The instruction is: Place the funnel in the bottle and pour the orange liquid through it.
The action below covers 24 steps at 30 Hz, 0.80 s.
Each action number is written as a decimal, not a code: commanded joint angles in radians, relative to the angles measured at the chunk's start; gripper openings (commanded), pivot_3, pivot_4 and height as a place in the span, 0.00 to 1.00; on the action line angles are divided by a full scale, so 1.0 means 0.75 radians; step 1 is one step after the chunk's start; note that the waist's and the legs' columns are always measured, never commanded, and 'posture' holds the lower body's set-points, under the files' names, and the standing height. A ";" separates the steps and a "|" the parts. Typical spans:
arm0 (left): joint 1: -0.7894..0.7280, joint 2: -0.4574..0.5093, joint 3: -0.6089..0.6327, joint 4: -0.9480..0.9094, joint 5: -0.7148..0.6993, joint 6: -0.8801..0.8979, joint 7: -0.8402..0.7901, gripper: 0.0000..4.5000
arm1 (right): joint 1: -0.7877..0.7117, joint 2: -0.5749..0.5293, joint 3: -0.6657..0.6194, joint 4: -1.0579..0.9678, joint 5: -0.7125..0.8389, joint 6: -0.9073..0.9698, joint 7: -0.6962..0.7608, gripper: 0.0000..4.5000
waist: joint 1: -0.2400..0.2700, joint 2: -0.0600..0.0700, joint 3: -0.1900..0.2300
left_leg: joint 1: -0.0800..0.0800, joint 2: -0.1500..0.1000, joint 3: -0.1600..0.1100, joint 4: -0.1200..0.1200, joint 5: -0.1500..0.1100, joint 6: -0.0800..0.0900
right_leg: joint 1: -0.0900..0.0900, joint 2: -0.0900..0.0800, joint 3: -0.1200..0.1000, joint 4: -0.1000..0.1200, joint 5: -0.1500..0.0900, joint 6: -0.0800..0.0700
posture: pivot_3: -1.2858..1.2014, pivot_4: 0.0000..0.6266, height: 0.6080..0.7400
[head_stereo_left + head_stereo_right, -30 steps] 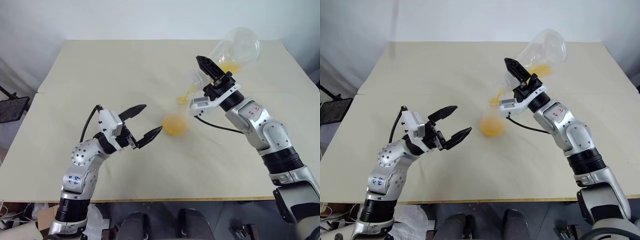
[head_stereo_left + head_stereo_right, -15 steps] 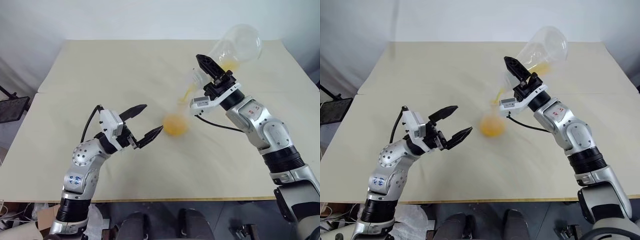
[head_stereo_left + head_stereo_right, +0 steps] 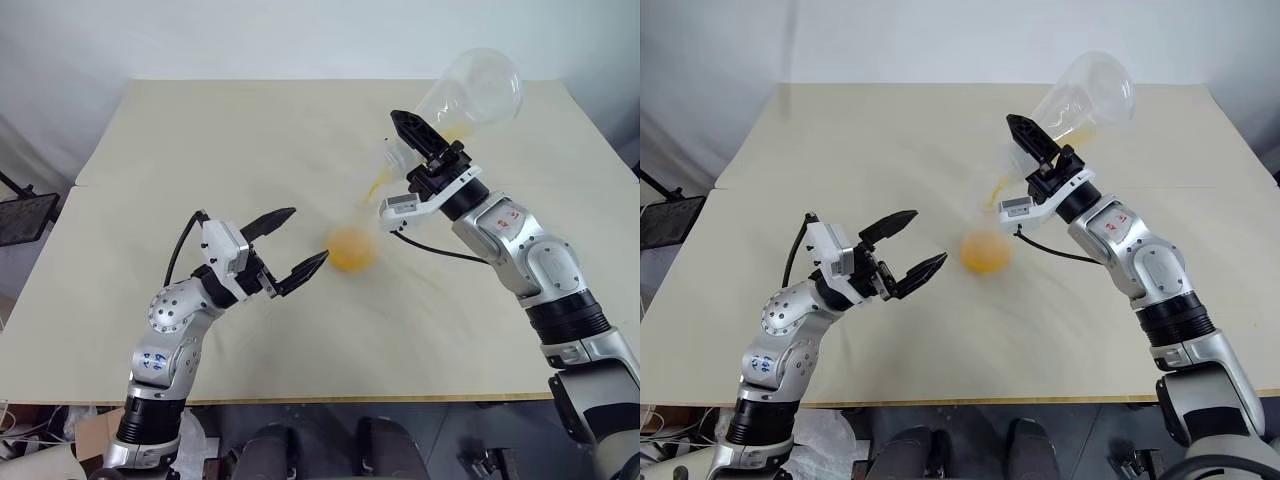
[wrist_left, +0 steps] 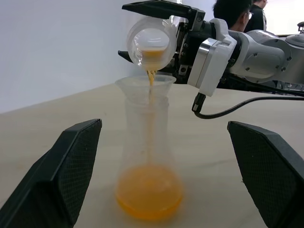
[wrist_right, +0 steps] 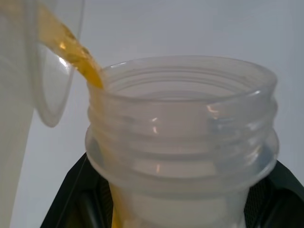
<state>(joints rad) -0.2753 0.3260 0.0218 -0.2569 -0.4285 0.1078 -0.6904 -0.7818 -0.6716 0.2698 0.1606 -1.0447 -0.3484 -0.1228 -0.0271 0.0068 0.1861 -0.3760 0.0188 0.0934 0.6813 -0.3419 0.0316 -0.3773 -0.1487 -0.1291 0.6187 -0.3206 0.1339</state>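
The bottle (image 4: 148, 142) stands upright mid-table with the funnel (image 4: 145, 84) seated in its neck. Orange liquid (image 3: 352, 250) pools in its round base. My right gripper (image 3: 415, 150) is shut on the neck of a second clear flask (image 3: 472, 92), tipped mouth-down over the funnel. A thin orange stream (image 4: 151, 78) runs from that flask's threaded mouth (image 5: 183, 118) into the funnel. A little liquid still lies in the tipped flask. My left gripper (image 3: 306, 236) is open just left of the bottle, its fingertips just short of it and not touching it.
The beige table (image 3: 250, 130) stretches wide around the bottle, with a seam across its left part. A dark object (image 3: 25, 215) stands off the table's left edge. People's heads (image 4: 232, 12) show behind the right arm in the left wrist view.
The held flask has tipped a little steeper, its base slightly higher. Liquid keeps running into the bottle. The left gripper has stayed where it was, open.
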 commanded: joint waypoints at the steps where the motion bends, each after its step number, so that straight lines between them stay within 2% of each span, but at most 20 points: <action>1: -0.029 -0.007 0.003 -0.007 0.004 -0.035 0.005 1.00 | -0.046 -0.026 -0.011 -0.027 -0.009 -0.002 -0.034 0.59 | 0.000 0.000 0.000 | 0.000 0.000 0.000 0.000 0.000 0.000 | 0.000 0.000 0.000 0.000 0.000 0.000 | 0.52 0.24 1.00; 24: -0.028 -0.013 0.000 -0.003 0.010 -0.065 0.023 1.00 | -0.057 -0.029 -0.002 -0.008 -0.049 -0.013 -0.091 0.59 | 0.000 0.000 0.000 | 0.000 0.000 0.000 0.000 0.000 0.000 | 0.000 0.000 0.000 0.000 0.000 0.000 | 0.52 0.24 1.00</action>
<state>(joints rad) -0.2921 0.3195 0.0211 -0.2288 -0.4251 0.0802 -0.6781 -0.7942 -0.6727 0.2736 0.1710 -1.0812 -0.3549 -0.1657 -0.0274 0.0068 0.1861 -0.3760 0.0188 0.0934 0.6813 -0.3419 0.0316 -0.3773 -0.1487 -0.1291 0.6187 -0.3206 0.1339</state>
